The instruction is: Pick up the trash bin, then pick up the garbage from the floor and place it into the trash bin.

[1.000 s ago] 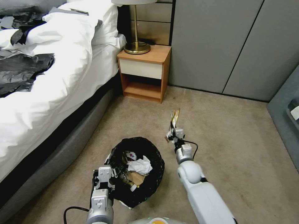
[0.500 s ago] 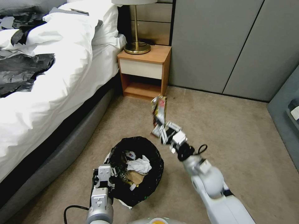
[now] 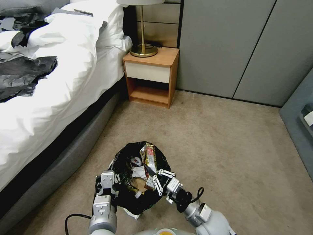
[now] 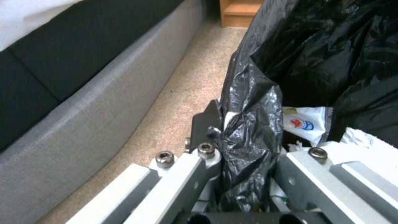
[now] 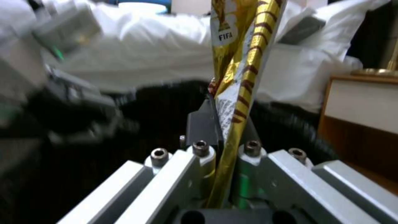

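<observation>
Room evenly, softly lit; no hard shadows. Straight lines are bowed at head view edges. Right wrist view motion-blurred, perhaps defocused too; left wrist foreground softened.

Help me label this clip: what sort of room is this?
Most likely a bedroom, perhaps in a hotel: a bed with white bedding, a wooden nightstand carrying a brass lamp, and carpet underfoot.
</observation>
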